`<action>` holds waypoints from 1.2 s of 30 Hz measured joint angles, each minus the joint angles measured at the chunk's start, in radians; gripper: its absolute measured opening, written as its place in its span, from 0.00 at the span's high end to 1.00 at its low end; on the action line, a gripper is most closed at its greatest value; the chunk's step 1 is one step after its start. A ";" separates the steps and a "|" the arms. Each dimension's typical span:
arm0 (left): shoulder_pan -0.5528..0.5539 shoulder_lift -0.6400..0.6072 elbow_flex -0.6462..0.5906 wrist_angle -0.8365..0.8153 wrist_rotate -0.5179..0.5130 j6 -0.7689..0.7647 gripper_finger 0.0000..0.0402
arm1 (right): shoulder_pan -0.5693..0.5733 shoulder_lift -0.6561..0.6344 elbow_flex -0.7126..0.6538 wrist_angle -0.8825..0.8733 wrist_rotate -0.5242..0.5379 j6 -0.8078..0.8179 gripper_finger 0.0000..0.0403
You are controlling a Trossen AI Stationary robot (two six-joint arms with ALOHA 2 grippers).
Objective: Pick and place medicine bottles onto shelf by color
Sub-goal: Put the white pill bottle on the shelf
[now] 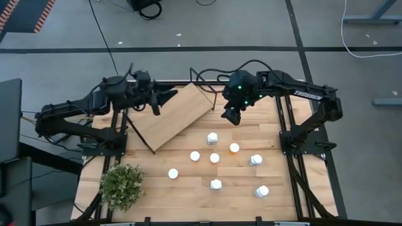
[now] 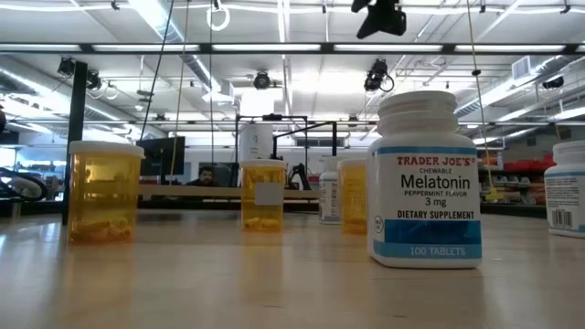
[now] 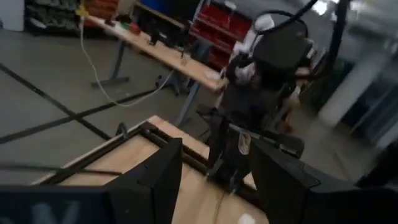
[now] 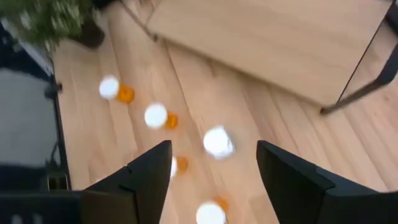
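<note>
Spread and empty, the right gripper [image 1: 230, 115] hung just behind the nearest white bottle [image 1: 212, 137] — upright, closer to it than the left gripper [image 1: 164, 97], also parted.

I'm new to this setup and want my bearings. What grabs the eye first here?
The shelf lies askew at the table's far side, bare, flanked by both raised arms: the left gripper over its far-left edge, the right gripper just off its right end, both open and empty. Eight bottles stand scattered mid-table, and a plant fills the near left corner.
</note>
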 joint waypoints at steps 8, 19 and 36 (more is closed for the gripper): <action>0.015 0.165 0.328 -0.433 -0.004 0.144 0.52 | 0.047 0.067 -0.001 -0.004 -0.013 -0.014 0.32; 0.019 0.160 0.491 -0.801 -0.016 0.110 0.53 | 0.132 0.226 -0.002 -0.023 0.089 -0.072 0.31; 0.017 0.014 0.511 -0.912 -0.103 0.016 0.53 | 0.164 0.430 -0.002 0.023 0.133 -0.243 0.24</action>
